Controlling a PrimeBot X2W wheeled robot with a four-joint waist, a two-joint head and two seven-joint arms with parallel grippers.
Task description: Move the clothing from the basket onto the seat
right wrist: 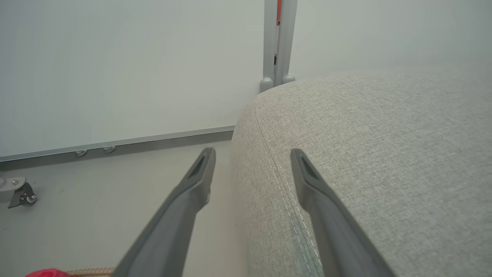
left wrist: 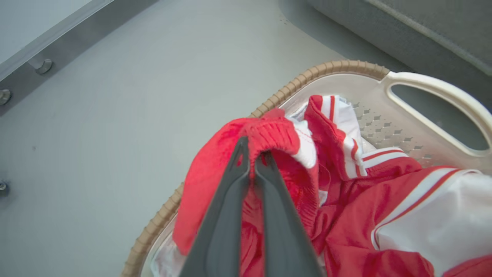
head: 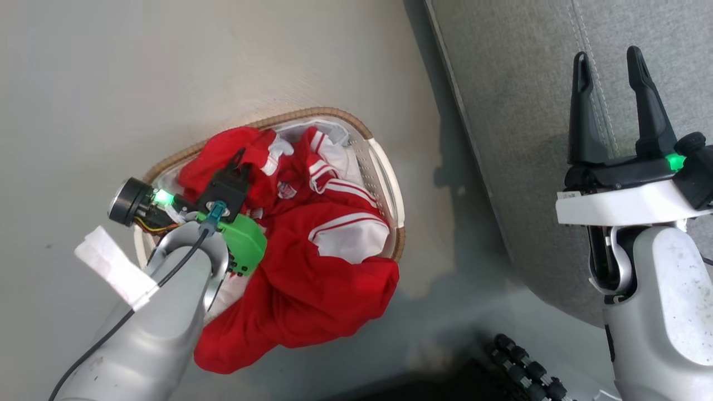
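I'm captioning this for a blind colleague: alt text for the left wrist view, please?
The left hand, fingers shut, pinches a fold of red clothing in the white basket with a brown woven rim. The basket stands on a pale floor, with the grey seat beyond it.

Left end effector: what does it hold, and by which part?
The left end effector is shut on the clothing, pinching a raised ribbed red edge.

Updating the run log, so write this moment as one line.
left gripper: shut on red garment in laundry basket | right gripper: open, at sofa cushion edge | stage: grasp made, lift pending
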